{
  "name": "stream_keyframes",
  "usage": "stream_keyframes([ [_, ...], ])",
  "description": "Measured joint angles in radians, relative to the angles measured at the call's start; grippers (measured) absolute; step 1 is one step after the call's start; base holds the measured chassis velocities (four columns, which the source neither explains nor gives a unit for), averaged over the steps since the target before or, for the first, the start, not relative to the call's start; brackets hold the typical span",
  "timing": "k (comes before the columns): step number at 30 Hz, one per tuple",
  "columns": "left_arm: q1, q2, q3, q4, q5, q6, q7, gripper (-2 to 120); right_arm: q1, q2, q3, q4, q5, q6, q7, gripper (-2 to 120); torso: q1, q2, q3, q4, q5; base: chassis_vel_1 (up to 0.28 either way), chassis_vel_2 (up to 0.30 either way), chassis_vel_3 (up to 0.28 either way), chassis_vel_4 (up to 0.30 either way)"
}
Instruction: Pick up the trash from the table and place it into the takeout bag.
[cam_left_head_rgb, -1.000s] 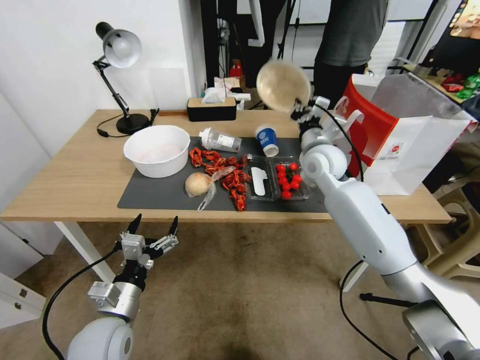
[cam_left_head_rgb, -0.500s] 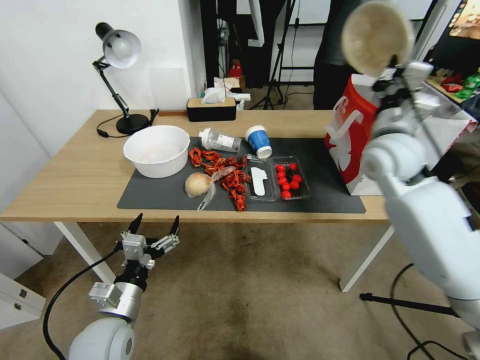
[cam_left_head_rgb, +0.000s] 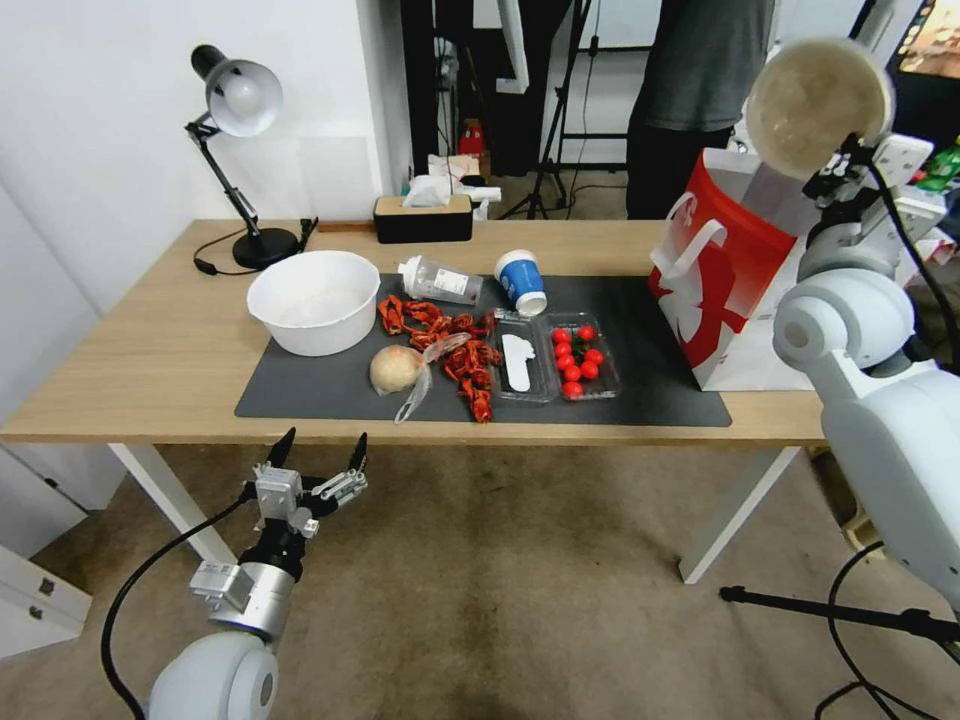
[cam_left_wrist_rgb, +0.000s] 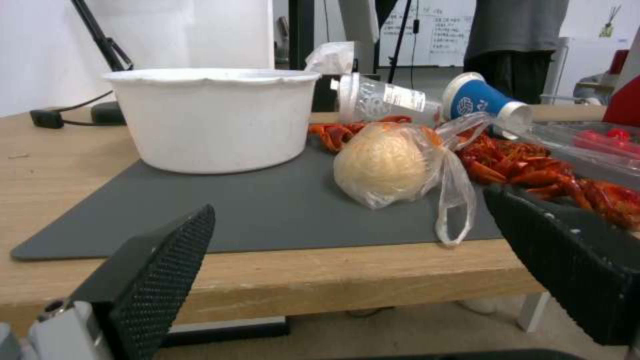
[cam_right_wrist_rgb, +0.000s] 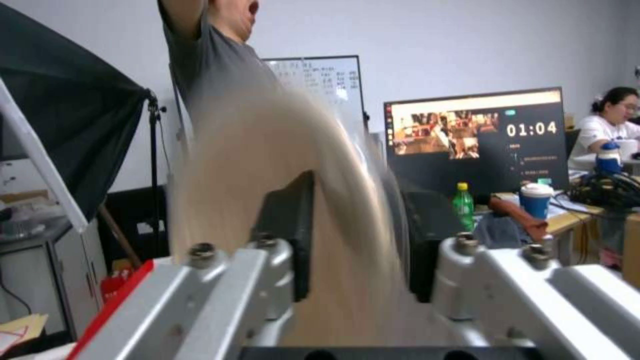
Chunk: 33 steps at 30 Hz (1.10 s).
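Right pincer (cam_left_head_rgb: 838, 160) is letting go of the beige round pulp bowl (cam_left_head_rgb: 818, 105), high over the open top of the red-and-white boxy paper takeout bag (cam_left_head_rgb: 722, 290) just below it. Left pincer (cam_left_head_rgb: 322, 468), fingers spread and empty, hangs in front of the light-wood desk (cam_left_head_rgb: 150, 360) edge, out of the way.

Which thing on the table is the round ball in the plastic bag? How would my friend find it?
Find the dark grey mat on the wooden table. Just right of the big white bowl, near the mat's front edge, sits a beige round lump in a clear bag. Unlike the red scraps beside it, it is pale, smooth and wrapped in thin crinkly plastic.
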<state>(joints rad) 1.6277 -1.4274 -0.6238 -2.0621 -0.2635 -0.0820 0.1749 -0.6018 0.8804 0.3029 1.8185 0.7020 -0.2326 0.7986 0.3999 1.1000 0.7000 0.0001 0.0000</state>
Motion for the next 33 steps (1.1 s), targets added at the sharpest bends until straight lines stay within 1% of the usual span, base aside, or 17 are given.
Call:
stream_keyframes([
  [1,0.0,0.0,0.0,0.0,0.0,0.0,0.0,100,0.0,0.0,0.0,0.0,0.0,0.0,0.0,28,0.0,0.0,0.0,0.0,0.0,0.0,0.0,0.0,0.0],
  [4,0.0,0.0,-0.005,0.0,-0.002,0.001,-0.002,100,-0.009,0.006,0.0,0.0,-0.001,0.0,0.003,44,0.0,0.0,0.0,0.0,0.0,0.0,0.0,0.0,0.0],
  [5,0.0,0.0,-0.005,0.0,-0.002,0.001,-0.002,100,-0.009,0.006,0.0,0.0,-0.001,0.0,0.003,44,0.0,0.0,0.0,0.0,0.0,0.0,0.0,0.0,0.0],
  [8,-0.001,0.0,-0.006,-0.002,-0.003,0.002,-0.002,100,-0.014,0.006,0.0,0.005,-0.001,0.0,0.003,58,0.0,0.0,0.0,-0.0001,0.0,0.0,0.0,0.0,0.0],
  [9,-0.001,0.0,-0.006,-0.002,-0.003,0.002,-0.002,100,-0.014,0.006,0.0,0.005,-0.001,0.0,0.003,58,0.0,0.0,0.0,-0.0001,0.0,0.0,0.0,0.0,0.0],
  [10,-0.001,0.0,-0.006,-0.004,-0.003,0.002,-0.002,100,-0.015,0.006,0.0,0.006,-0.002,0.0,0.002,65,0.0,0.0,0.0,-0.0001,0.0,0.0,0.0,0.0,0.0],
  [11,0.0,0.0,-0.006,-0.005,-0.003,0.002,-0.002,100,-0.016,0.005,0.0,0.008,-0.001,0.0,0.001,68,0.0,0.0,0.0,-0.0001,-0.0001,0.0,0.0,0.0,0.0],
  [12,0.0,0.0,-0.006,-0.005,-0.003,0.002,-0.002,100,-0.016,0.005,0.0,0.008,-0.001,0.0,0.001,68,0.0,0.0,0.0,-0.0001,-0.0001,0.0,0.0,0.0,0.0],
  [14,0.001,0.001,-0.006,-0.008,-0.004,0.003,-0.002,100,-0.021,0.003,-0.001,0.01,-0.001,0.0,-0.004,80,0.0,0.0,0.0,-0.0001,-0.0001,0.0,0.0,0.0,0.0],
  [15,0.001,0.001,-0.006,-0.008,-0.004,0.003,-0.002,100,-0.021,0.003,-0.001,0.01,-0.001,0.0,-0.004,80,0.0,0.0,0.0,-0.0001,-0.0001,0.0,0.0,0.0,0.0],
  [17,0.001,0.004,-0.006,-0.01,-0.005,0.003,-0.002,100,-0.026,0.001,-0.001,0.013,0.0,0.001,-0.008,91,0.0,0.0,0.0,-0.0001,0.0,0.0,0.0,0.0,0.0],
  [18,0.001,0.004,-0.006,-0.01,-0.005,0.003,-0.002,100,-0.026,0.001,-0.001,0.013,0.0,0.001,-0.008,91,0.0,0.0,0.0,-0.0001,0.0,0.0,0.0,0.0,0.0],
  [20,0.002,0.006,-0.007,-0.012,-0.006,0.003,-0.002,100,-0.028,-0.001,-0.001,0.018,0.002,0.011,-0.02,99,0.0,0.0,0.0,-0.0001,-0.0001,0.0,0.0,0.0,0.0],
  [24,0.002,0.007,-0.007,-0.012,-0.006,0.003,-0.002,100,-0.028,-0.004,-0.001,0.024,0.003,0.026,-0.051,100,0.0,0.0,0.0,-0.0002,0.0,0.0,0.0,0.0,0.0],
  [29,-0.001,0.009,-0.008,-0.014,-0.008,0.015,-0.002,100,-0.041,-0.009,-0.005,0.076,0.02,0.089,-0.167,100,0.0,0.0,0.0,0.0,-0.0001,0.0,0.0,0.0,0.0],
  [32,-0.002,0.009,-0.008,-0.014,-0.008,0.015,-0.002,100,-0.053,-0.012,-0.006,0.097,0.032,0.094,-0.191,100,0.0,0.0,0.0,0.0,-0.0001,0.0,0.0,0.0,0.0],
  [33,-0.003,0.008,-0.008,-0.014,-0.008,0.015,-0.002,100,-0.07,-0.017,-0.006,0.124,0.043,0.096,-0.219,100,0.0,0.0,0.0,0.0,-0.0002,0.0,0.0,0.0,0.0],
])
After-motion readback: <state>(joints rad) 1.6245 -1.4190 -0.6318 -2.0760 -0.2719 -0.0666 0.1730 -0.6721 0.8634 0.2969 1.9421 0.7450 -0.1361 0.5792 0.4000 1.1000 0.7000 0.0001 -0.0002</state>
